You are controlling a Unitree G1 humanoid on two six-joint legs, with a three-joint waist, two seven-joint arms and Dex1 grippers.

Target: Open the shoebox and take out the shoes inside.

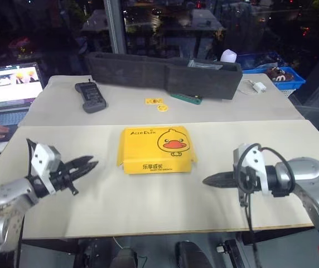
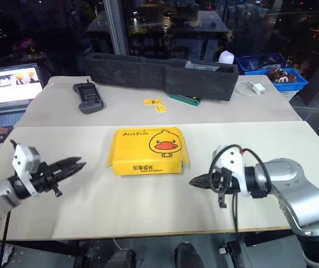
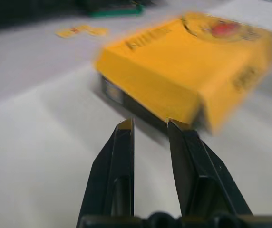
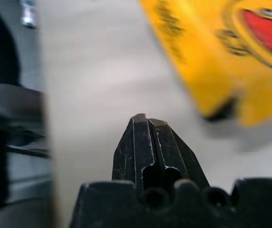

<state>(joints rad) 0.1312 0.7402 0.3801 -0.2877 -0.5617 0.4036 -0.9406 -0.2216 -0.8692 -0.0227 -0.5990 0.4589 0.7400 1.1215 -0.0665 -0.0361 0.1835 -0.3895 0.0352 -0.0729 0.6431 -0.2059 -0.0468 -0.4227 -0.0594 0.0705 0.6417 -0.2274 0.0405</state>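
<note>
Head stereo above; 2 low wrist-cams

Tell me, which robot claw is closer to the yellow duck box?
The right one, just barely. The right gripper sits off the box's right front corner, not touching. The left gripper is off its left side, a bit farther away.

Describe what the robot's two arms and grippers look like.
Both arms are silver-grey metal with rounded joint housings. Each ends in a white wrist block carrying the gripper. The left gripper and the right gripper each have two black, tapered, pointed fingers. Black cables loop around the right wrist, and one hangs below it.
</note>
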